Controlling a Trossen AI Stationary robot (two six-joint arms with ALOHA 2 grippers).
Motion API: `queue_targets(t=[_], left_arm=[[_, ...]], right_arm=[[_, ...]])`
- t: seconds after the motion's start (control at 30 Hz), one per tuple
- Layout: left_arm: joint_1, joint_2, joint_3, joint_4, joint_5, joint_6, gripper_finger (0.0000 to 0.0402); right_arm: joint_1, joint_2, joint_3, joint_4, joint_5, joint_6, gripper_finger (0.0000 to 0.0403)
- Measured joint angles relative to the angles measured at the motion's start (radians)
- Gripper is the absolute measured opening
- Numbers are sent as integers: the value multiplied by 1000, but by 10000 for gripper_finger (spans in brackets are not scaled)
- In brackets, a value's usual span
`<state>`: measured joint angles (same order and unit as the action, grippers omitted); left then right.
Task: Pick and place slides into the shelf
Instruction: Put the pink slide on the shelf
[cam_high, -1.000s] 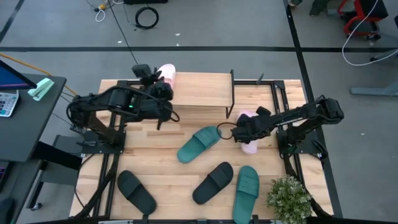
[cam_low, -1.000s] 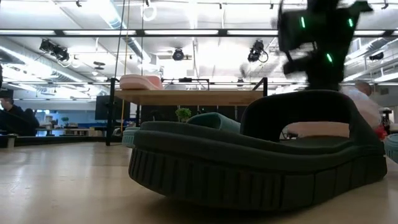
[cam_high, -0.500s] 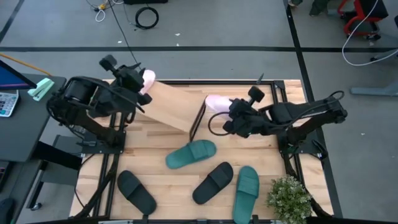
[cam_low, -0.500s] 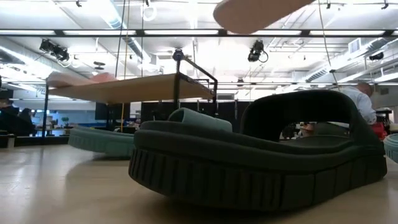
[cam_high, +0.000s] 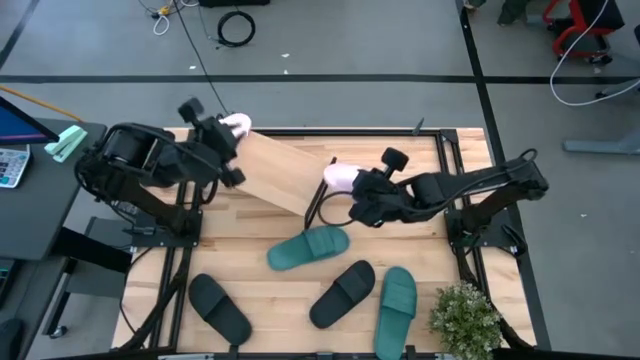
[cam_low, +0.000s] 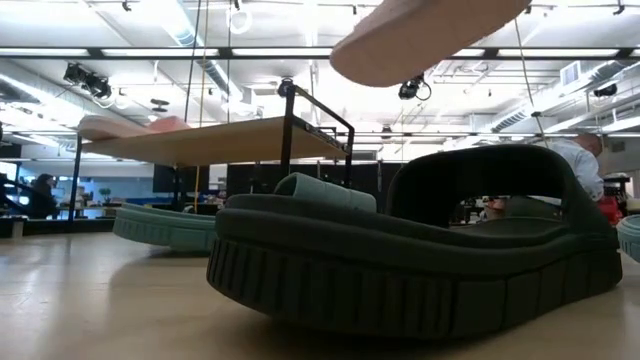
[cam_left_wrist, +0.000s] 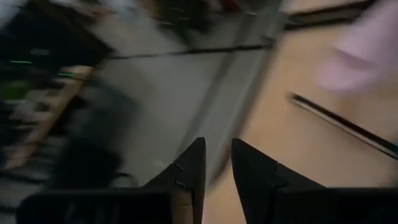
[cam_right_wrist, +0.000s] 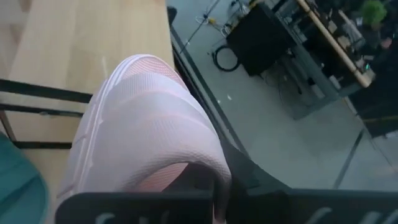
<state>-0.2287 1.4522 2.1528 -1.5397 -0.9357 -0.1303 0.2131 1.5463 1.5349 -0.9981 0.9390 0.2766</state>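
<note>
Ribbed foam pink slide in right gripper.

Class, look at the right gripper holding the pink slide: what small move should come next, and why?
Probably carry the pink slide a little farther over the shelf top, then lower it. The right gripper holds it in the air at the shelf's end rail, and the skewed plank beside it has the other pink slide on its far left end.

High view: looking straight down over the whole table. Low view: sitting at tabletop level, facing across. Both are sharing the shelf. Wrist views: looking close past the fingers.
</note>
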Motion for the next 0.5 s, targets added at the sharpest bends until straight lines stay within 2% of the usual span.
queue_targets(t=[0.07, 0.13, 0.3, 0.5], left_arm=[[0, 9, -5, -25, 90, -23, 80], [0, 16, -32, -28, 133, -41, 82], [0, 13, -153, -28, 185, -153, 82], [-5, 15, -372, -27, 203, -285, 69]], right_arm=[[0, 9, 0, 59, 0, -47, 8], [-1, 14, 0, 121, -2, -102, 8], [-2, 16, 0, 238, -7, -188, 8], [-2, 15, 0, 245, -14, -189, 8]])
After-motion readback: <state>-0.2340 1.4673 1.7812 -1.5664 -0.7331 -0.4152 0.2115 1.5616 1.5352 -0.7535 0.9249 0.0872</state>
